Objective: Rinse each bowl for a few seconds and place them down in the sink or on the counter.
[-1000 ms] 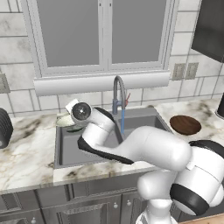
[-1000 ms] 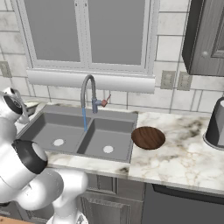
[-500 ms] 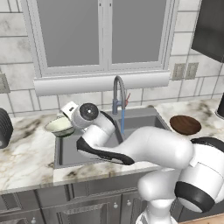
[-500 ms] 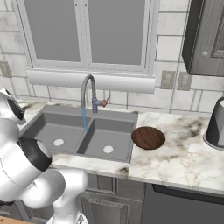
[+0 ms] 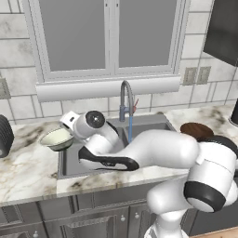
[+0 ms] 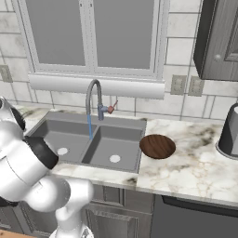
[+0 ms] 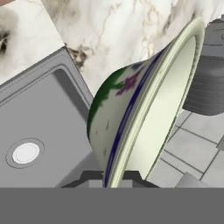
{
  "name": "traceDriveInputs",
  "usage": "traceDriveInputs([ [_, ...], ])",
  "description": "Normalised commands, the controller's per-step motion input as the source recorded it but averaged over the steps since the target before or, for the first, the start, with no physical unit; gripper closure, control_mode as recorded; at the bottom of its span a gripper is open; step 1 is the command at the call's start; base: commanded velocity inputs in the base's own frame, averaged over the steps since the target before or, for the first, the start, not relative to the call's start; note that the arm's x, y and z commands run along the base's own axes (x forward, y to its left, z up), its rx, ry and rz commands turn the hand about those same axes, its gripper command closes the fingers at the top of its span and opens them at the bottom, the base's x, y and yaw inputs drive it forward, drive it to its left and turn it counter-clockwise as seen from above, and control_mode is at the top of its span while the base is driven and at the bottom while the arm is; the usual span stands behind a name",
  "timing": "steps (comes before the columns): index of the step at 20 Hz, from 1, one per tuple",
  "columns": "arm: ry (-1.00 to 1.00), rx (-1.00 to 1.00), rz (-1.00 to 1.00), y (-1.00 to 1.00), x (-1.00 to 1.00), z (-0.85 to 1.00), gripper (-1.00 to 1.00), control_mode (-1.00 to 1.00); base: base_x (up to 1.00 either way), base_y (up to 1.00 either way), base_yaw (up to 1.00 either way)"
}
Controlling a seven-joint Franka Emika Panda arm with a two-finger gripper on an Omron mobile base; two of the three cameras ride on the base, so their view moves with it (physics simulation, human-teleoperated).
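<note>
My gripper is shut on the rim of the pale cream-green bowl, which has green and blue marks on its outside. In the left base view this bowl hangs tilted over the left rim of the sink, with the gripper at its right edge. The dark reddish-brown bowl lies on the counter just right of the sink, and also appears as a shallow bowl past my arm. A thin blue stream runs from the faucet into the basin.
A black ribbed object stands on the marble counter close beyond the held bowl, and shows at the far left edge. A grey appliance stands at the counter's right end. The left basin's drain lies below the hand.
The arm has carried the cream-green bowl leftward and down, away from the faucet stream to the sink's left rim. The brown bowl has not moved.
</note>
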Motion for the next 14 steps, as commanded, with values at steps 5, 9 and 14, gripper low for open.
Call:
traceDriveInputs([
  [5,0.02,-0.02,0.11,0.19,0.00,-0.24,1.00,-1.00,0.00,0.00,0.00],
  [9,0.03,-0.01,0.10,0.13,-0.01,-0.26,1.00,-1.00,0.00,0.00,0.00],
  [14,0.01,0.00,0.10,0.21,-0.04,-0.30,1.00,-1.00,0.00,0.00,0.00],
])
